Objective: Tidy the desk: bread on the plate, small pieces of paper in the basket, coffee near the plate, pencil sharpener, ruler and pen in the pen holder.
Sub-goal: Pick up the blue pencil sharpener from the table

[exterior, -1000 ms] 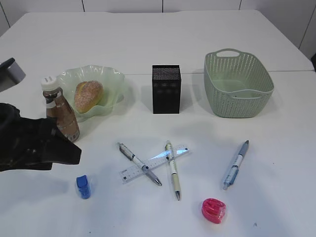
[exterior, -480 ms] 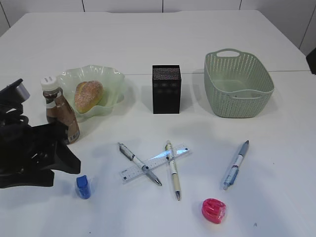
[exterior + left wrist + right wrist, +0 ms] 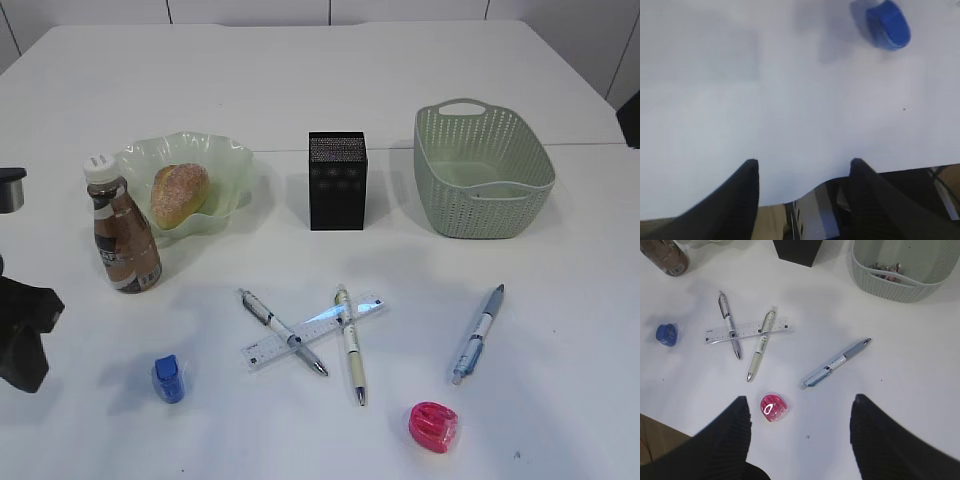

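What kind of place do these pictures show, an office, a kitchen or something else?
Probably a staged desk in a robot lab, not a real office. A bare white desk holds stationery, such as a ruler beside a black pen holder, mixed with bread on a plate.

The left arm (image 3: pixel 22 335) is black and lumpy at the edge of the outside picture, with blunt, rounded corners. Above it sits a small grey metal piece with a dark top (image 3: pixel 10 188).

Seen from its own wrist, the left gripper (image 3: pixel 802 197) has two black fingers (image 3: pixel 737 200). They are matte and a bit rough. Each one is wide near the wrist and gets thinner toward a rounded tip.

The right gripper (image 3: pixel 797 435) also has two black fingers (image 3: pixel 725 437). These have fine lines running across them, like little ridges. They are wide near the wrist too, with rounded tips.
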`<state>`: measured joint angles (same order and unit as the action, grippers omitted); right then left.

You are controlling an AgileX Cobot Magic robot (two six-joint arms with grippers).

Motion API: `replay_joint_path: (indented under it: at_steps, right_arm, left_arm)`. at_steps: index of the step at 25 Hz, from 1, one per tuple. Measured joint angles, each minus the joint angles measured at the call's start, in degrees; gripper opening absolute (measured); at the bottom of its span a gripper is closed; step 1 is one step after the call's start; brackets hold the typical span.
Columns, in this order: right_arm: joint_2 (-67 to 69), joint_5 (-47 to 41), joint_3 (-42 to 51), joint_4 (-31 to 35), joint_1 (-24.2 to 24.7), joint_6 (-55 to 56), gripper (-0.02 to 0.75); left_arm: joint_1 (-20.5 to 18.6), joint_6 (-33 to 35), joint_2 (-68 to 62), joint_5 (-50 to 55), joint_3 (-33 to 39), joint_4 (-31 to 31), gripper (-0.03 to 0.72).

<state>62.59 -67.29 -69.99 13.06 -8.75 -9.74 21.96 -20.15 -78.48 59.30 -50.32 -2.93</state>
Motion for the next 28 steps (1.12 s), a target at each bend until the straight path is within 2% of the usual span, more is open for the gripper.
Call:
replay_joint_path:
  at_steps: [4, 14, 23, 28]
  right_arm:
    - [0.0, 0.1, 0.0, 0.5, 0.0, 0.0, 0.493]
    - [0.0, 0.1, 0.0, 1.6, 0.0, 0.0, 0.493]
    - [0.0, 0.1, 0.0, 1.9, 0.0, 0.0, 0.493]
    - [0.0, 0.1, 0.0, 2.0, 0.0, 0.0, 0.493]
  left_arm:
    - [0.0, -6.0, 0.0, 4.3, -2.4, 1.9, 0.403]
    - [0.4, -21.4, -0.1, 3.8, -3.5, 2.4, 0.403]
    - [11.4, -28.3, -5.6, -1.8, -3.5, 2.4, 0.402]
    - [12.8, -31.6, -8.6, -3.5, -5.8, 2.2, 0.402]
